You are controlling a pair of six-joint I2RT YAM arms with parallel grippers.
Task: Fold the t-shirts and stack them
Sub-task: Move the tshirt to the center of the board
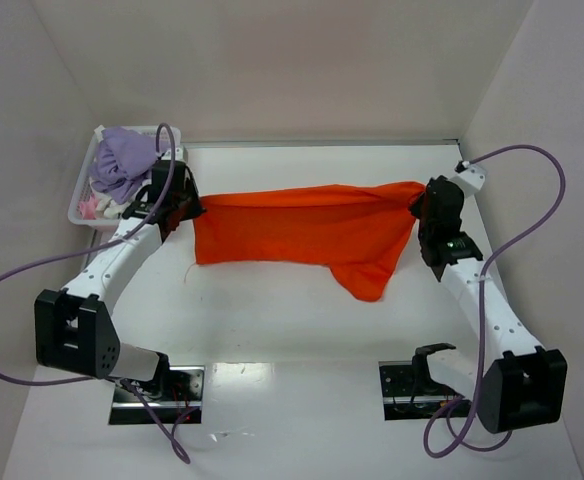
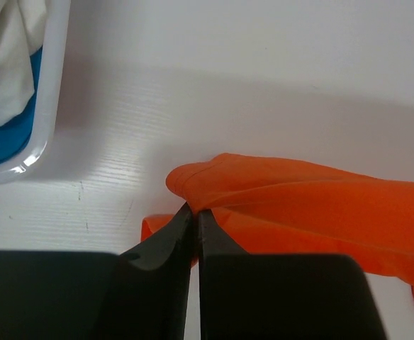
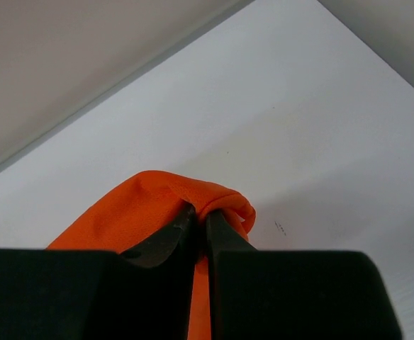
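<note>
The orange t-shirt (image 1: 302,228) is plain, vivid and wrinkled. It is stretched over the middle of the table (image 1: 272,330), with its long axis from 9 to 3 o'clock and one part sagging toward 5 o'clock. The left gripper (image 1: 187,208) and the right gripper (image 1: 419,205) each pinch one end, jaws almost closed.

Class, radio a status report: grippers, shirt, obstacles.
Left gripper, right gripper shut on orange t-shirt ends. Stretched between them over table. Basket far left.

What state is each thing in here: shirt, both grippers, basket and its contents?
Orange t-shirt: stretched between the two grippers, pinched at both ends.
Left gripper: shut on the orange t-shirt.
Right gripper: shut on the orange t-shirt.
Basket: upright, holding clothes.
Purple cloth: crumpled in the basket.
</note>
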